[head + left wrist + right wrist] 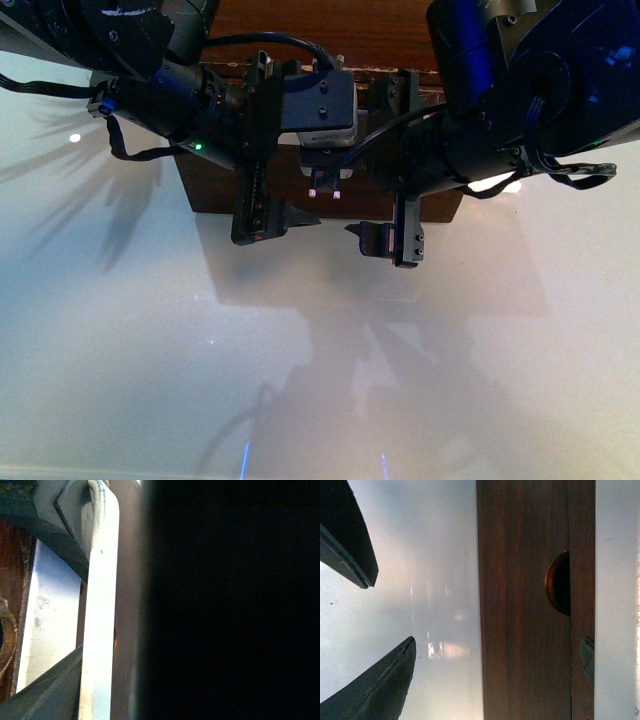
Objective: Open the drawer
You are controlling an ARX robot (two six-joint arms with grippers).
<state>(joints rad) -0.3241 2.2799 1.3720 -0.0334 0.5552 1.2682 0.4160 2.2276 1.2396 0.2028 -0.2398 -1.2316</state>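
The left pincer [65, 610] stood open, its two dark fingers [35, 525] apart, and the drawer's white bar handle [100, 620] ran across both of them; whether they touched it could not be told. The left wrist view showed that handle, and its other half was black. In the front view the dark-brown drawer [210, 190] sat on the white worktop [120, 330], mostly hidden behind both arms. The right pincer [390, 611] gaped over bare worktop beside the drawer, clear of it. Its wrist view showed the half-round notch [559, 582]
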